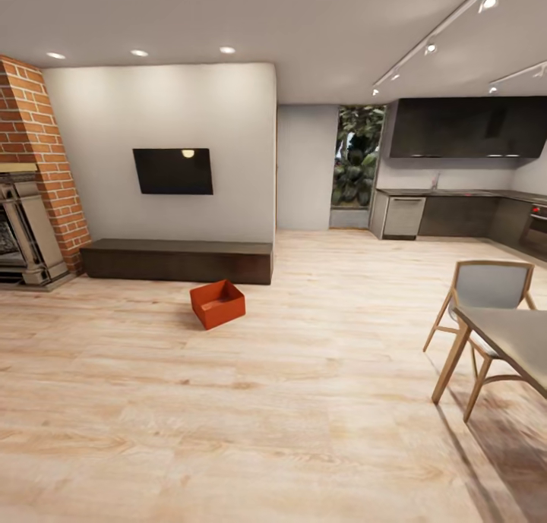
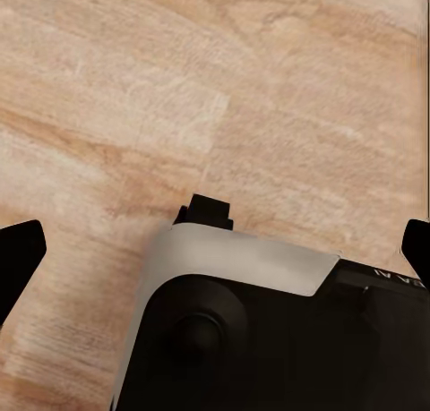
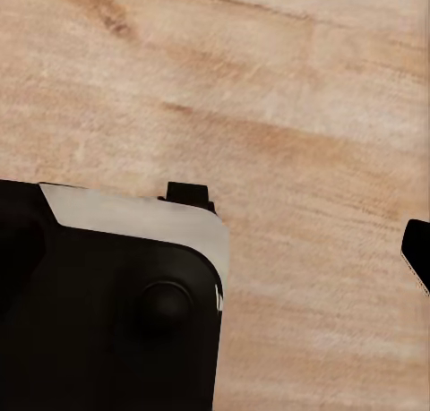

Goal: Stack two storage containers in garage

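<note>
With both grippers' fingers spread wide and empty over the plank floor point(image 1: 304, 401), a careless approach could shove the bin point(image 1: 218, 304) against the cabinet point(image 1: 177, 260).

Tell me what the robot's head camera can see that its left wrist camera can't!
The head view takes in the room: one orange-red storage container on the floor before the long dark low cabinet, the black wall TV, the brick fireplace and a wooden chair at a table. The left wrist view looks down on part of the robot's black and white body. Both show the light wood plank floor.
</note>
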{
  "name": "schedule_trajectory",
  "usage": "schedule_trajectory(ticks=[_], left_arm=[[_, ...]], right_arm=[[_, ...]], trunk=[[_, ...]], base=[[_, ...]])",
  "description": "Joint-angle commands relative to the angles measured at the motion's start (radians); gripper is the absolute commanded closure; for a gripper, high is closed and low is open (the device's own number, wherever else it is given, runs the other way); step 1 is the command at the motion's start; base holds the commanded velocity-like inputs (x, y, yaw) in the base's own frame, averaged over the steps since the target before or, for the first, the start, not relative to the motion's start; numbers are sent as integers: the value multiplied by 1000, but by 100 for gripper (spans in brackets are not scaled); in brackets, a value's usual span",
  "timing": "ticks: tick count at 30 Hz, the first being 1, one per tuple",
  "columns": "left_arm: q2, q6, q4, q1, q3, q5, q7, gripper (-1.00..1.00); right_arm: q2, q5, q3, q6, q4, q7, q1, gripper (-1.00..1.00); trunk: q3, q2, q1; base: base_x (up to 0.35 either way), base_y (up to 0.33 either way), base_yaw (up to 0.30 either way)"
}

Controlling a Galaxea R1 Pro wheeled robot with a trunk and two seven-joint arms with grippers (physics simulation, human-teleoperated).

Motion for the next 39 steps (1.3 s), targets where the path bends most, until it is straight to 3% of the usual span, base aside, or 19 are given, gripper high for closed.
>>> schedule_trajectory(ticks=[1, 39], left_arm=[[0, -2, 0, -1, -9, 8, 2, -100], [-3, -12, 0, -1, -9, 7, 2, -100]], right_arm=[[1, -8, 8, -5, 3, 0, -1, -100], [1, -7, 8, -5, 3, 0, -1, -100]], trunk=[[-1, -1, 1], [-1, -1, 1]], base=[[321, 0, 0], [321, 0, 0]])
